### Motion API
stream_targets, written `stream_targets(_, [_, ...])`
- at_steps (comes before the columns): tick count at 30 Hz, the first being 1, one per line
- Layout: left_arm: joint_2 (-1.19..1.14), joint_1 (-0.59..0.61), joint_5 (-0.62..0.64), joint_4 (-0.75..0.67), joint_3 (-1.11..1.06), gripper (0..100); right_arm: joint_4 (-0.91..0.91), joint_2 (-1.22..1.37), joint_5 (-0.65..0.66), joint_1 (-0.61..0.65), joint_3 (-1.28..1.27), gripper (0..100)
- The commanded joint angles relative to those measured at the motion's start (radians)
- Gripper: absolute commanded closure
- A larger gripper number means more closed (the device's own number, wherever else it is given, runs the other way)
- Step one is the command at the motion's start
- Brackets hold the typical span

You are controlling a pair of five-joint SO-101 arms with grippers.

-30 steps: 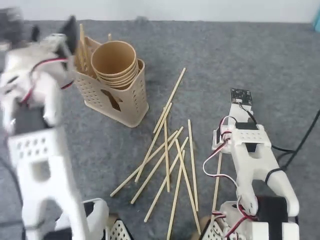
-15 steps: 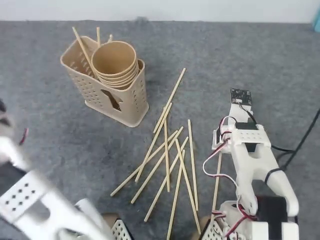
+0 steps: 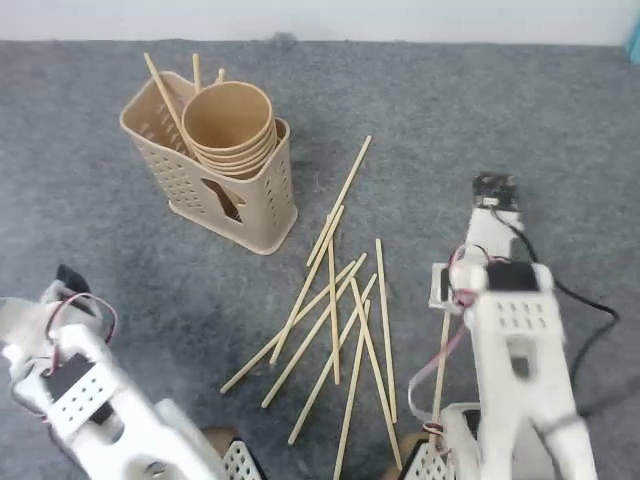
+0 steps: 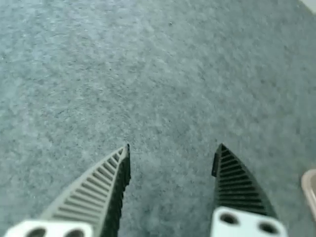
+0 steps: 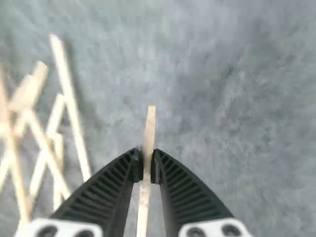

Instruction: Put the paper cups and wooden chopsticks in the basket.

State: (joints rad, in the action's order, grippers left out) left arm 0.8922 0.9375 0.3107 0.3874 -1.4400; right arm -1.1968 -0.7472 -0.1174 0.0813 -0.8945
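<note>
Got the right pincer point(image 5: 146, 165) clenched on one wooden chopstick point(image 5: 149, 126), pinched between the black tips with its end poking out ahead. Just off that pincer's left side, spotted the loose chopstick pile point(image 5: 39, 133), criss-crossed flat and near the tips but not touching them. Grey carpet point(image 5: 237, 74) ahead and to the right.

Got the left pincer point(image 4: 173, 158) spread wide, gripping nothing, hanging low over the same carpet.

From the high view, can see the beige perforated basket point(image 3: 255, 215) well ahead of both pincers, closer to the left one's side. Stuffed with stacked paper cups point(image 3: 228, 120), plus a few upright chopsticks point(image 3: 165, 85) leaning in the compartment behind them. Same loose pile lying between the basket and the right arm point(image 3: 510, 330). Past the carpet's far edge, just a pale wall strip point(image 3: 300, 18).
</note>
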Motion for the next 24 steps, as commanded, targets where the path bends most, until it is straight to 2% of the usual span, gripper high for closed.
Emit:
stream_targets(1, [0.017,-0.052,-0.064,-0.028,-0.013,75,-0.030,-0.308,0.055,0.028,0.101,99.1])
stream_targets(5, [0.017,-0.071,-0.072,-0.028,-0.018,75,0.077,-0.527,0.081,0.177,0.180,99.1])
stream_targets(11, [0.017,-0.089,-0.074,-0.028,-0.019,75,0.602,-0.613,0.081,0.387,0.189,99.0])
stream_targets(18, [0.023,-0.091,-0.126,-0.031,-0.033,75,1.133,-0.386,0.083,0.572,0.201,98.7])
stream_targets(21, [0.023,-0.095,-0.127,-0.031,-0.033,75,1.239,-0.217,0.083,0.616,0.299,98.7])
stream_targets(24, [0.023,-0.124,-0.129,-0.031,-0.033,75,1.290,-0.016,0.083,0.633,0.502,98.9])
